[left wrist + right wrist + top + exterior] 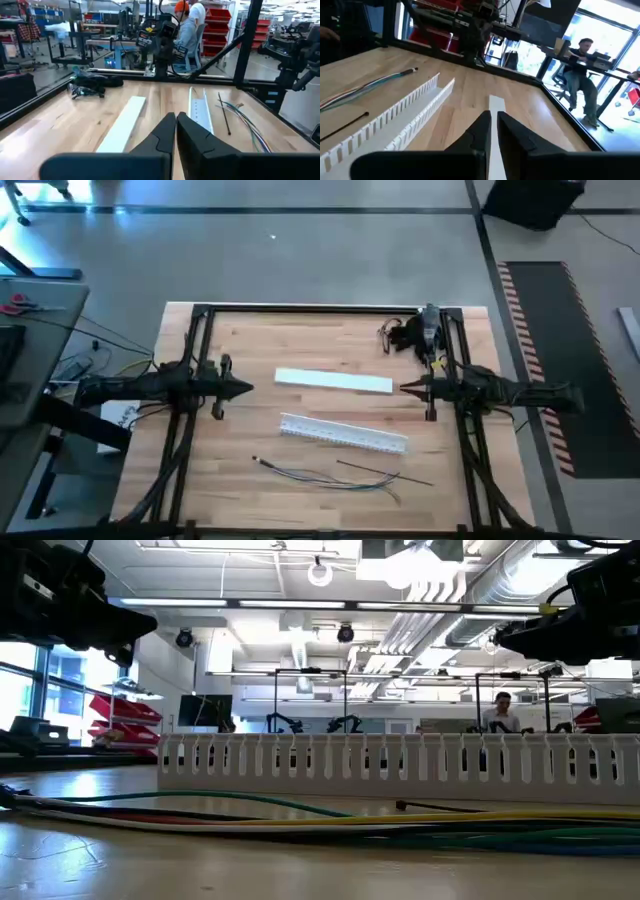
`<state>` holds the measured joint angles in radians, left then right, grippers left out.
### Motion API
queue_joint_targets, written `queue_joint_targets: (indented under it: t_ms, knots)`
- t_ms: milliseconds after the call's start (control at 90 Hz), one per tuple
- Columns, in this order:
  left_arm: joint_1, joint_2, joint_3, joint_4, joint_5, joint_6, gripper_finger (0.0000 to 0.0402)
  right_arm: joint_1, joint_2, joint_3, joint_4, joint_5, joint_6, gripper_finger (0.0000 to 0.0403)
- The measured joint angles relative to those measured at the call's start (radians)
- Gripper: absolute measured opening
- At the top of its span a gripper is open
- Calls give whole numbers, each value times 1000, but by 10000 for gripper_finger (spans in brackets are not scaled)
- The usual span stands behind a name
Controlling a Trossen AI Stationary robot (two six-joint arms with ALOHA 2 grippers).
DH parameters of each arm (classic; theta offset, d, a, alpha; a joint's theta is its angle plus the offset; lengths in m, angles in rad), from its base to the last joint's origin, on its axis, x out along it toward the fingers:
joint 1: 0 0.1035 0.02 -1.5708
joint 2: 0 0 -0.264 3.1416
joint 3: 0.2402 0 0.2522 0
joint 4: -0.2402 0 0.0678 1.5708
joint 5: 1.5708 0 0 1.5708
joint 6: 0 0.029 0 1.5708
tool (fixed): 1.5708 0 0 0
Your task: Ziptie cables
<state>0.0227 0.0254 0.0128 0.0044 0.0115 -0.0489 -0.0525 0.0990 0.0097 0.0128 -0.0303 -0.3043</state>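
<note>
**Cables loose at the near table edge**

Thin greenish-grey and dark cables (335, 474) lie loosely bunched, untouched, along the wooden table (250, 340) edge. Left gripper (246, 389) and right gripper (404, 388), fingers together, hover either side of a flat white strip (333, 381); a slotted white plastic channel (343, 432) lies between strip and cables.

Wooden table (250, 360) framed by black rails, on which are laid a flat white cover strip (333, 381), a white slotted channel (343, 433), the cables (335, 477) near the front edge, and a dark bundle (405, 335) at the far right corner
</note>
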Motion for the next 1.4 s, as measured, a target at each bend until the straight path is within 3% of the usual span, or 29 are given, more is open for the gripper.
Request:
queue_joint_targets:
  t_ms: [900,1133,1256,1400]
  knots:
    - [0,0,0,1,0,-1,0,0,0,0,0,0,0,16]
    - [0,0,-1,26,5,-80,0,0,0,0,0,0,0,16]
    - [2,-1,-1,72,-39,-24,0,0,0,0,0,0,0,16]
    - [1,0,-1,45,-69,-101,0,0,0,0,0,0,0,16]
